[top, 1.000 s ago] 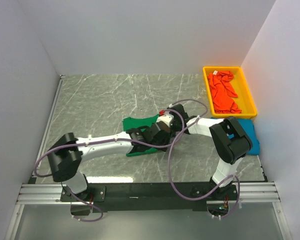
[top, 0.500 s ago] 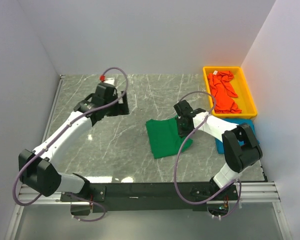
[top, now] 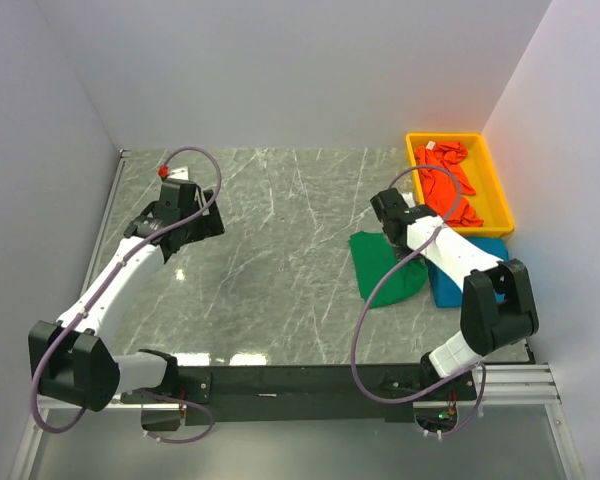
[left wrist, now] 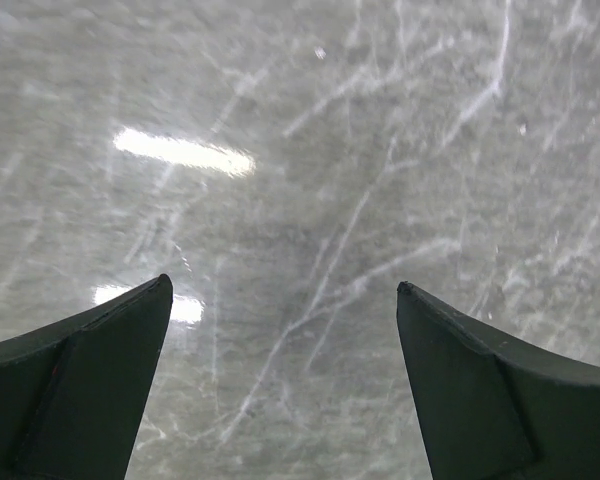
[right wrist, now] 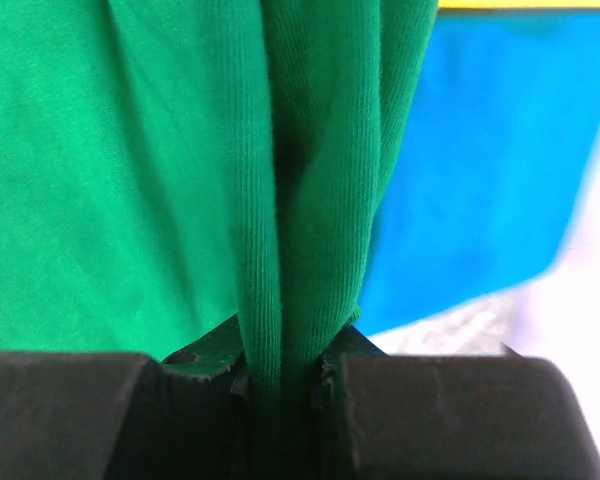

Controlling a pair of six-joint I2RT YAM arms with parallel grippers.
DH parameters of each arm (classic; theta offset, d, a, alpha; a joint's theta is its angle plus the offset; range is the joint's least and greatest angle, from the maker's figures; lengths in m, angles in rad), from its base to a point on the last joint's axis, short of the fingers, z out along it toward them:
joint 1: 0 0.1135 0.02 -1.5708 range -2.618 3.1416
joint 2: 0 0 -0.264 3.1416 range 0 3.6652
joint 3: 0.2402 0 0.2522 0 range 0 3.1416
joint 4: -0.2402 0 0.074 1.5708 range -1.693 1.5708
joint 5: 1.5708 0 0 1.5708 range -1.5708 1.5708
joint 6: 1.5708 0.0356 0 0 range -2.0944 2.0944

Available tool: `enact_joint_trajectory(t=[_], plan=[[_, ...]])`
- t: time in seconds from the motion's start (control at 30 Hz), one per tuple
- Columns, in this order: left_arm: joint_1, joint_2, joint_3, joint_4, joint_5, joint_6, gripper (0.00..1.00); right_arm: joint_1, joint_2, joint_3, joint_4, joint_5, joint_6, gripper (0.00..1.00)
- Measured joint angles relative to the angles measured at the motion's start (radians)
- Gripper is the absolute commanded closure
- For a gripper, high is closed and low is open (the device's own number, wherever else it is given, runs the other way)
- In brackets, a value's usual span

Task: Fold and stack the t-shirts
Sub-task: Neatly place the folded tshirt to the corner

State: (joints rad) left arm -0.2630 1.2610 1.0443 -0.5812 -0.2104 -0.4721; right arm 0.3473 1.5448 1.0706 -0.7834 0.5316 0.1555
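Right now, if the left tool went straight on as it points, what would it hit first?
Bare marble table; the left tool is open with nothing else ahead, though depth is unclear.

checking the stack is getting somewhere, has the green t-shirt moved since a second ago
Yes. The green t-shirt, pinched in the right gripper, has shifted right, toward the yellow bin, and now reaches the blue t-shirt.

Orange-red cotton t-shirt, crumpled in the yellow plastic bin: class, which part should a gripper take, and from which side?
Pinch a raised fold near the middle of the orange-red cotton t-shirt, coming straight down from above. It lies bunched inside the yellow plastic bin, whose walls likely block a sideways approach; its wrinkles give ridges to close on.
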Motion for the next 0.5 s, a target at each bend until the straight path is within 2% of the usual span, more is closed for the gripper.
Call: enact_joint_trajectory(t=[0.23, 0.5], plan=[[0.02, -0.019, -0.006, 0.021, -0.047, 0.0, 0.01, -0.023, -0.04, 0.0, -0.055, 0.135, -0.016, 1.0], [0.037, -0.02, -0.02, 0.024, -0.051, 0.0, 0.01, -0.092, -0.044, 0.0, -0.129, 0.215, -0.016, 1.0]])
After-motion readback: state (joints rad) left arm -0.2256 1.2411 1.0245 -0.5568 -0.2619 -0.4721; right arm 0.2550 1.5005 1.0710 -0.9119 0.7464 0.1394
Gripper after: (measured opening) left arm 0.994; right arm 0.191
